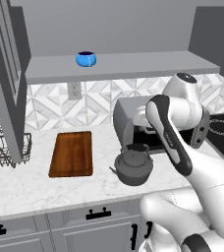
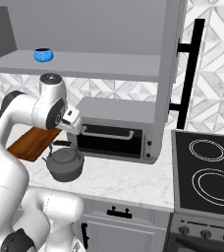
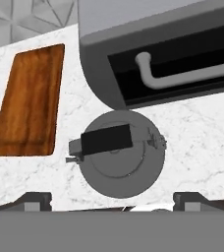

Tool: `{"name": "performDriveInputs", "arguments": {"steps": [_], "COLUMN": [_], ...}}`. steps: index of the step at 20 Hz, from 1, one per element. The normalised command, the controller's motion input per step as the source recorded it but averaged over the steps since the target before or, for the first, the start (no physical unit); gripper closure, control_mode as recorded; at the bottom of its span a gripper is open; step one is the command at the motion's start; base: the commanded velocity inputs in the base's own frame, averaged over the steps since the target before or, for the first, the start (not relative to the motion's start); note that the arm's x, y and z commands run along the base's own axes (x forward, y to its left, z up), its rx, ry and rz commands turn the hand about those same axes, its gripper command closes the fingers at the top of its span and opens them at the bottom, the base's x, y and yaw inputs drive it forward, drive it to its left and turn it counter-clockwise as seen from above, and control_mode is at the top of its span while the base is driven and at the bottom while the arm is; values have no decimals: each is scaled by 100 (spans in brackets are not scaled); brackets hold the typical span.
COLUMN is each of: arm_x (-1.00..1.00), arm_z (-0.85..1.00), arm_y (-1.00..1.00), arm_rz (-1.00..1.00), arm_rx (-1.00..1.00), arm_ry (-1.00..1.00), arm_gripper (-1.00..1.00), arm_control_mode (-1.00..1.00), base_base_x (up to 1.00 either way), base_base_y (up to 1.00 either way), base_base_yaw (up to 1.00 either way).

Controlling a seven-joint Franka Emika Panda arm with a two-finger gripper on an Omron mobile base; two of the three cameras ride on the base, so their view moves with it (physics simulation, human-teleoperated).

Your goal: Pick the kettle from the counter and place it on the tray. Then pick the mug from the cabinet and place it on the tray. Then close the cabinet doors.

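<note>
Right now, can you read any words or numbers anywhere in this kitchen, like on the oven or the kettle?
No text can be read anywhere.
The toaster oven has small knobs but no readable marks.
The kettle, blue mug and wooden tray are plain.
The stove shows only white burner rings, no letters or numbers.

A boxy grey toaster oven [image 2: 115, 129] with a dark glass door and a pale bar handle [image 3: 182, 76] stood at the counter's back edge. A black wire rack [image 1: 6, 145] sat at the left end. A black glass cooktop [image 2: 206, 170] with white ring burners adjoined the right end. A white wall outlet [image 1: 74, 90] was set in the patterned backsplash.
</note>
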Motion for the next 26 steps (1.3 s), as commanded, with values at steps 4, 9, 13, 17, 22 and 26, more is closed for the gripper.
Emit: {"name": "performDriveInputs", "arguments": {"steps": [4,9,13,17,22,26], "arm_x": [29,38,43,37,26,14], "arm_z": [-32,-34,-37,-38,-37,-28], "arm_y": [34,28,17,5,2,0], "arm_rz": [-14,-2,-1,-5,-12,-17], "arm_rx": [0,0,0,-3,-5,0], "arm_ry": [12,21,16,16,8,10], "arm_gripper": [-100,-100,-100,-100,-100,-100], "arm_control_mode": [-100,-100,-100,-100,-100,-100], "base_base_x": [0,0,0,0,0,0], "base_base_y": [0,0,0,0,0,0], "base_base_yaw": [0,0,0,0,0,0]}}
